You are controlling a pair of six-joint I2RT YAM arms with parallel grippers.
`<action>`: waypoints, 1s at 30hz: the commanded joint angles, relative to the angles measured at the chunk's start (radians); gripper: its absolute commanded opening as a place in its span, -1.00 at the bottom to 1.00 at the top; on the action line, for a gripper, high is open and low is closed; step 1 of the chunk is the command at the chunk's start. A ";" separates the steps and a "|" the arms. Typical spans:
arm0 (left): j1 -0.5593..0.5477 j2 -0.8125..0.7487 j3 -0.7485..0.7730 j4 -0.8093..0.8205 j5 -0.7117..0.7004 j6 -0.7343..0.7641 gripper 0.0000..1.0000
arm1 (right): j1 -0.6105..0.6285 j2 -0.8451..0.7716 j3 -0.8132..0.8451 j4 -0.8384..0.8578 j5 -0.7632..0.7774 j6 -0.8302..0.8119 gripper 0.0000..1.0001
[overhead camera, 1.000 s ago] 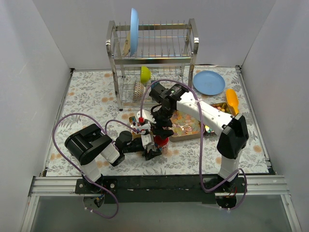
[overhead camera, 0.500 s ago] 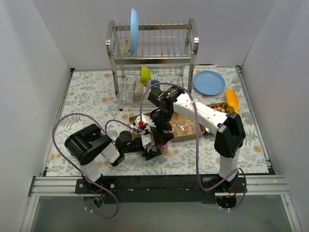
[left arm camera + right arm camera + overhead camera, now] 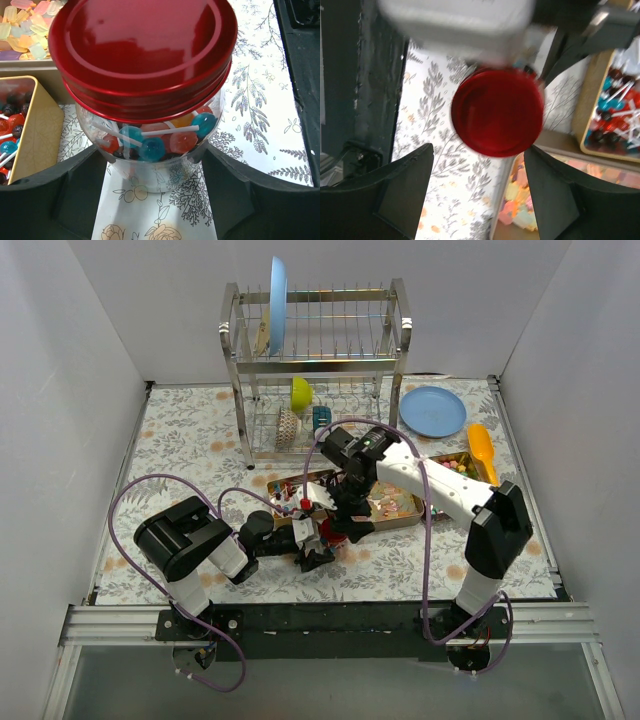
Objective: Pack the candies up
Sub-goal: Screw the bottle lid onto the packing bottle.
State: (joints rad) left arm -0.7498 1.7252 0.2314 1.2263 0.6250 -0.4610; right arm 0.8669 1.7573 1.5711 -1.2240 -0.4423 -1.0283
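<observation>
Left wrist view has the left fingers (image 3: 60, 195) pinching a clear jar (image 3: 150, 172) from both sides. Candies (image 3: 150, 145) on sticks lie inside it under the red lid (image 3: 142, 50), with more in a yellow tray (image 3: 45, 130) just left of the jar. Right fingers (image 3: 395, 185) stand spread above the lid, seemingly clear of it, though that view is blurred.

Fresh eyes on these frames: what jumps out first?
The shiny red lid dominates, sitting on a clear jar of lollipops held between the left fingers at the table's near centre; the open right fingers hang above it. Pastel candies lie just behind it, and at the back a tall metal dish rack holds an upright blue plate.
</observation>
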 commanded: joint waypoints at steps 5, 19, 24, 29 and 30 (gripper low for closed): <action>0.020 0.019 0.000 -0.105 -0.042 -0.027 -1.00 | 0.006 -0.202 -0.131 -0.083 -0.032 0.093 0.59; 0.020 0.016 0.003 -0.125 -0.013 -0.018 -1.00 | -0.006 0.059 0.205 -0.057 -0.041 -0.029 0.58; 0.020 0.014 0.003 -0.123 -0.024 -0.016 -1.00 | -0.005 0.114 0.251 -0.080 -0.082 -0.061 0.55; 0.020 0.011 0.002 -0.125 -0.028 -0.018 -1.00 | 0.000 0.123 0.241 -0.081 -0.104 -0.055 0.55; 0.020 0.013 0.002 -0.125 -0.028 -0.018 -1.00 | 0.001 0.116 0.234 -0.080 -0.102 -0.056 0.55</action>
State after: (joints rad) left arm -0.7368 1.7264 0.2401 1.2152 0.6228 -0.4721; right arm 0.8642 1.8812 1.7790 -1.2831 -0.4938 -1.0626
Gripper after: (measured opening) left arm 0.697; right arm 0.775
